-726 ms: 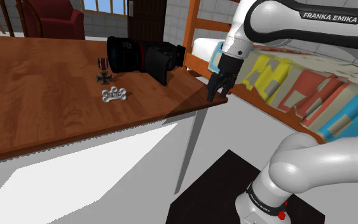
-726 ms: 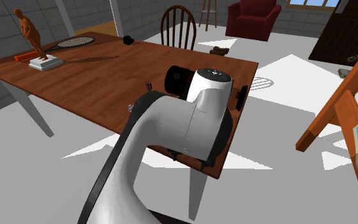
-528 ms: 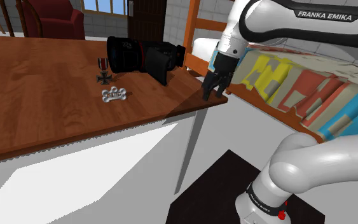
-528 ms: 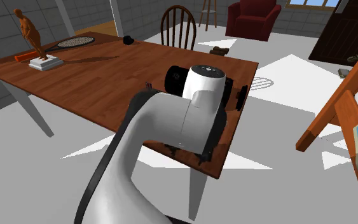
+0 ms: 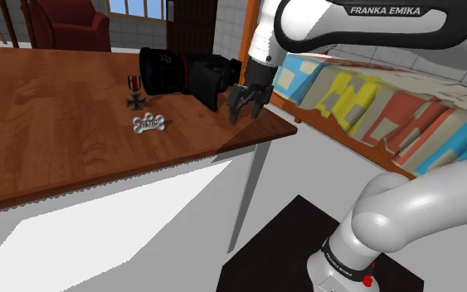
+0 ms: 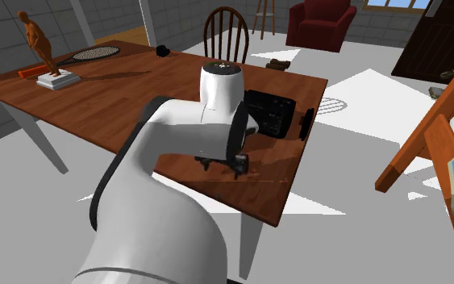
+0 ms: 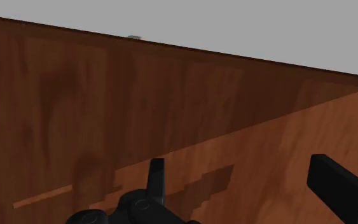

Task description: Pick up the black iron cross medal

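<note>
a black camera lies just beside the gripper on the wooden table, a silver bone-shaped tag farther off.

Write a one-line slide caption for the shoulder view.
Open black gripper hovers near the wooden table's corner beside a black camera, short of the cross medal and bone-shaped tag.

The table I work at is brown wood with pale legs. A big black camera lies on it, near the corner closest to me. Just beside the camera lies the small black cross medal with its ribbon. Near the medal lies a silver tag shaped like a bone. Far off, at the other end, an orange figure stands on a white base. A racket lies near the figure, and a little black lump sits further along that edge.
</note>
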